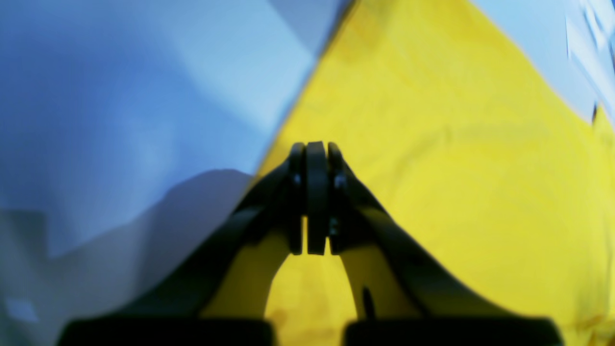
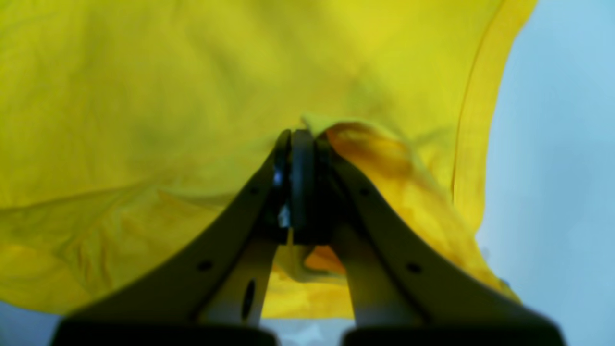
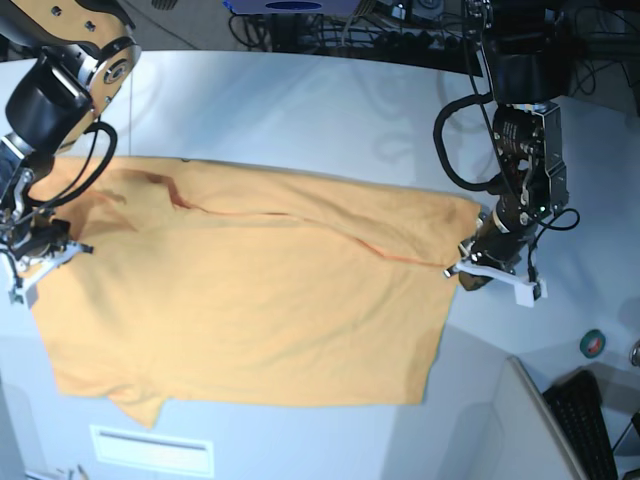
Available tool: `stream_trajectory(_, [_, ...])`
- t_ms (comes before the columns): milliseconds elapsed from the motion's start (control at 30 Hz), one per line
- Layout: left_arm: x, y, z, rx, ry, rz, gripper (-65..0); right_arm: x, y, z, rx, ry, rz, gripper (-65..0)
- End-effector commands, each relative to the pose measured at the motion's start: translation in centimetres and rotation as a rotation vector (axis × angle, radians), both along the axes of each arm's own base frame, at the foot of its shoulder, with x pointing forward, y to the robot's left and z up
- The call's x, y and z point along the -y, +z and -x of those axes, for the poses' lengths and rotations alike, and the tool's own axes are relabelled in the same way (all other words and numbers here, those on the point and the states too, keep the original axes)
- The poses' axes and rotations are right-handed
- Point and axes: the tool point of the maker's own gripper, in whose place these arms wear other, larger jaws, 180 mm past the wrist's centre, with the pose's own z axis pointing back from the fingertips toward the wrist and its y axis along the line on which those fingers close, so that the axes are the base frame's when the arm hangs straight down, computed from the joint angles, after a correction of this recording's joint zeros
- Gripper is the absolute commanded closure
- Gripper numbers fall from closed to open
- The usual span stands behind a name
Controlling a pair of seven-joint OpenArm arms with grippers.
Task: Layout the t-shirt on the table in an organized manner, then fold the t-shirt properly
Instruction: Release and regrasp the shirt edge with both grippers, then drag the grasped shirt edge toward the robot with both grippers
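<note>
A robotics lab: two robot arms (image 3: pixel 520 150) mounted over a pale desk (image 3: pixel 330 110), cables (image 3: pixel 400 25) tangled beyond its far edge, a keyboard (image 3: pixel 590 420) at its near-right corner.

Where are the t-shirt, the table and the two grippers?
t-shirt (image 3: pixel 250 290), base view, middle of cloth.
table (image 3: pixel 300 110), base view, bare top.
left gripper (image 1: pixel 316 149), left wrist view, fingertips.
right gripper (image 2: pixel 298 137), right wrist view, fingertips.

You can't read any words, numbers or signs here, not on the shirt (image 3: pixel 250 300) and not on the table (image 3: pixel 320 110).
</note>
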Motion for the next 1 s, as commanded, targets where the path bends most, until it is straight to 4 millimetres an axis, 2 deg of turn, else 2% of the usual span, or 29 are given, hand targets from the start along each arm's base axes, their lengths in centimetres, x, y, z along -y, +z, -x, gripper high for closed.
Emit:
stream_trajectory(0, [0.3,1.9,-1.6,0.064,-0.014,-0.001,0.0,0.9,1.7,-1.6,0.063,-0.010,0.016,0.0])
stream_trajectory(333, [0.4,2.0,-1.7,0.068,-0.019,-0.002,0.0,0.9,1.8,-1.8,0.072,-0.013,0.017,0.0])
stream_trajectory(367, [0.4,2.0,-1.7,0.068,-0.018,-0.002,0.0,1.2,1.9,-1.8,0.074,-0.014,0.022,-4.2])
stream_trajectory(400, [0.4,2.1,-1.9,0.071,-0.018,-0.002,0.0,1.8,2.0,-1.6,0.077,-0.028,0.024,-14.0])
stream_trajectory(433, [0.4,2.4,-2.2,0.079,-0.018,-0.002,-2.5,2.3,2.0,-1.3,0.080,-0.051,0.019,-21.5])
stream_trajectory(500, [0.4,2.7,-2.5,0.087,-0.018,-0.002,-21.2,3.8,2.7,-0.9,0.113,-0.114,0.019,-31.5])
stream_trajectory(567, [-0.1,3.1,-2.6,0.099,-0.005,-0.005,-38.7,5.4,4.1,-0.7,0.174,-0.171,0.045,-31.8])
stream_trajectory(667, [-2.4,4.7,-2.6,0.154,0.069,-0.002,-55.8,7.1,5.3,0.4,0.198,-0.202,0.096,-32.0])
stream_trajectory(700, [-2.8,5.6,-2.5,0.181,0.081,-0.012,-58.6,7.5,5.8,1.0,0.201,-0.199,0.126,-32.1])
stream_trajectory(800, [-2.9,5.8,-0.1,0.189,0.073,-0.044,-59.4,7.9,6.2,3.2,0.195,-0.204,0.184,-32.3])
stream_trajectory(900, [-3.0,3.4,3.3,0.121,0.079,-0.047,-59.4,8.2,6.1,6.0,0.189,-0.264,0.199,-32.7])
stream_trajectory(967, [-2.7,1.8,5.1,0.077,0.087,-0.035,-59.4,7.8,5.5,7.6,0.212,-0.343,0.139,-32.9])
